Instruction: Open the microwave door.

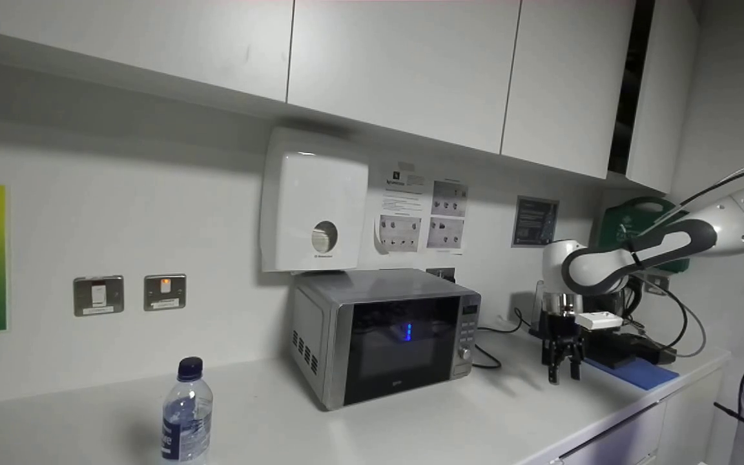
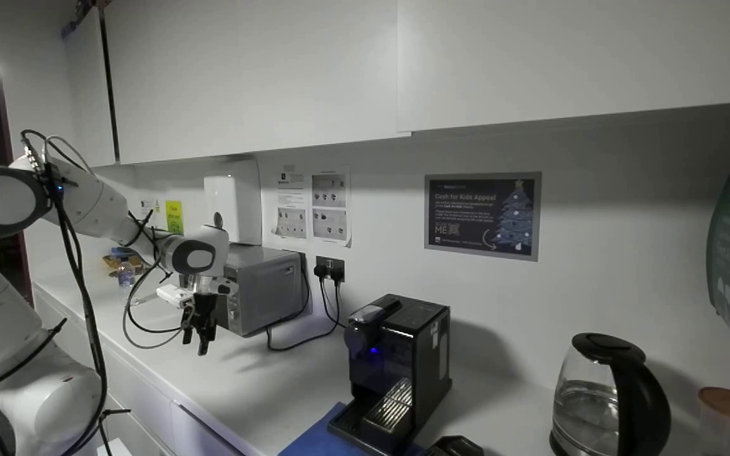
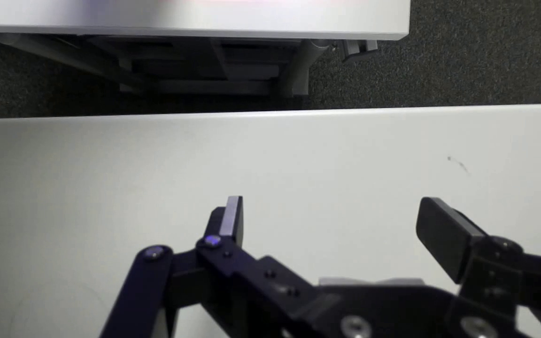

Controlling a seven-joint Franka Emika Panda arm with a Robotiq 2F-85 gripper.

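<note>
The silver microwave [image 1: 310, 323] stands on the counter against the wall in an exterior view. Its door [image 1: 401, 361], a dark glass panel with a silver-grey frame, is shut. A control panel [image 1: 467, 332] with buttons and a knob is beside the door. The microwave [image 2: 270, 288] also shows in an exterior view from its side, where the arm partly covers it and the door cannot be made out. My gripper [image 1: 564, 378] points down over the counter, apart from the microwave on its control-panel side. In the wrist view my gripper [image 3: 329, 216] is open with nothing between the fingers.
A water bottle [image 1: 188, 413] stands on the counter. A white dispenser [image 1: 317, 200] hangs above the microwave. A black coffee machine [image 2: 400, 367], a kettle [image 2: 612, 399] and a blue mat [image 2: 314, 437] are farther along. The counter's front edge [image 3: 270, 113] shows in the wrist view.
</note>
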